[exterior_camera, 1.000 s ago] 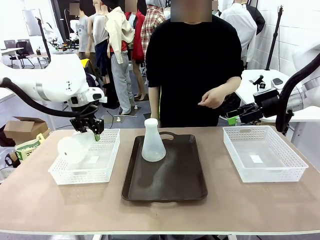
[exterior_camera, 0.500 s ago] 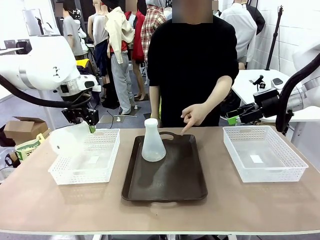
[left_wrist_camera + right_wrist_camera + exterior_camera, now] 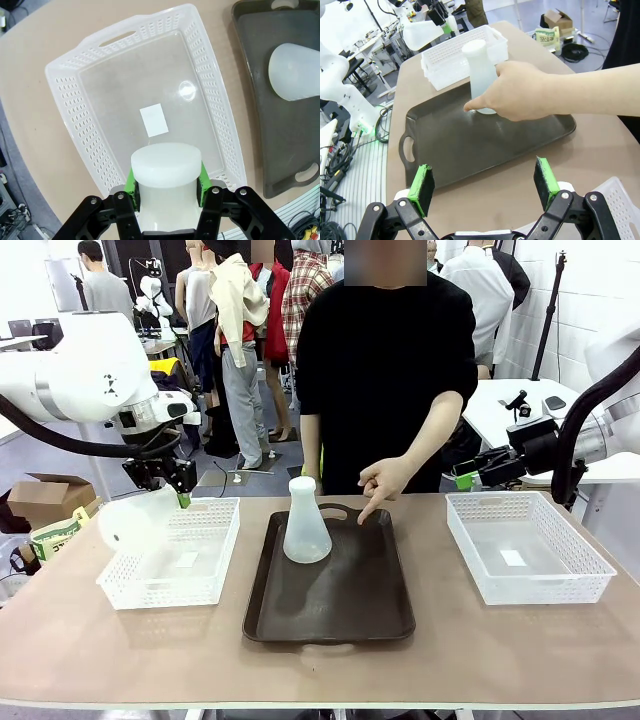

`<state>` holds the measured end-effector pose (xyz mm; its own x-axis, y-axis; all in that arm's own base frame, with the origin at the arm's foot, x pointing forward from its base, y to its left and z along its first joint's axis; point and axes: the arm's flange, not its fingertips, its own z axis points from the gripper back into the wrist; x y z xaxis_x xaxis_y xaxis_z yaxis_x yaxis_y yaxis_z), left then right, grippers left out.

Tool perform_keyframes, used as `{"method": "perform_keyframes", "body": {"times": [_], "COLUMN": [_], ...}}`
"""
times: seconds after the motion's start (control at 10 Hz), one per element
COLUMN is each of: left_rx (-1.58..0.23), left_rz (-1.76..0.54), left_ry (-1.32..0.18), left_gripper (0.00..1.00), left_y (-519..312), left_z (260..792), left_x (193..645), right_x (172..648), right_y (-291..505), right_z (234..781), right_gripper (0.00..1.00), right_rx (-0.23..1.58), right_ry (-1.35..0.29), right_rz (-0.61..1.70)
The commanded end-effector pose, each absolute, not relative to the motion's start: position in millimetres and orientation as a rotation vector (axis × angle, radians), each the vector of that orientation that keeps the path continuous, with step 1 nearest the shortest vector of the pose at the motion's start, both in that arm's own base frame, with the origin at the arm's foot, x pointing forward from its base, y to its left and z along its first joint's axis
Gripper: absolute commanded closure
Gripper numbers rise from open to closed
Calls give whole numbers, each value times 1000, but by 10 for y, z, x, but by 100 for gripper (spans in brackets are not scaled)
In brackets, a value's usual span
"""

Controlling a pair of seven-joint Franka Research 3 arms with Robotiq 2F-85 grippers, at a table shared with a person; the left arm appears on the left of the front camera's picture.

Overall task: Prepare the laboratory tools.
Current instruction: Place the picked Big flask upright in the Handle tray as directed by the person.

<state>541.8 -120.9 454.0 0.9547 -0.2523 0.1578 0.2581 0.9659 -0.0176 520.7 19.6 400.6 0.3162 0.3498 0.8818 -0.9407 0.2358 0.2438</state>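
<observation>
Brown tray [image 3: 330, 615] between two white lattice baskets [image 3: 170, 585] [image 3: 530, 550]

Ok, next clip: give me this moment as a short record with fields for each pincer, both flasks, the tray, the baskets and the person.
left pincer: shut on the held flask's neck, above the left basket
held flask: lifted, tilted, base toward the robot's left
left basket: white lattice, nothing inside but a label
standing flask: upright on the tray's far left part
tray: dark brown, centre of table
person's hand: index finger pointing down at the tray's far edge
right pincer: open, holding nothing
right basket: white lattice, no flask in it
</observation>
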Motion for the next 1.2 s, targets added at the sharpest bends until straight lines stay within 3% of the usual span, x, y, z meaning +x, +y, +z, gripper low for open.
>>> {"method": "perform_keyframes", "body": {"times": [0.0, 0.2, 0.5, 0.9, 1.1], "left_rx": [-27, -43, -205, -631, -837], "left_rz": [-268, -344, -652, -1020, -1081], "left_ry": [-161, -226, -539, -774, -789], "left_gripper": [100, 100, 100, 100, 100], "left_y": [-1217, -1270, -1504, -1529, -1543], "left_z": [4577, 4661, 5051, 5140, 5112], "left_x": [5452, 5288, 4726, 4450, 4473], "right_x": [5201, 5201, 5201, 5201, 5201], "right_y": [197, 197, 197, 197, 197], "right_z": [4010, 4010, 4010, 4010, 4010], "right_gripper": [0, 0, 0, 0, 0], "right_rx": [912, 912, 912, 912, 912], "right_ry": [-784, -784, -784, -784, -784], "right_rz": [1021, 1021, 1021, 1021, 1021]}}
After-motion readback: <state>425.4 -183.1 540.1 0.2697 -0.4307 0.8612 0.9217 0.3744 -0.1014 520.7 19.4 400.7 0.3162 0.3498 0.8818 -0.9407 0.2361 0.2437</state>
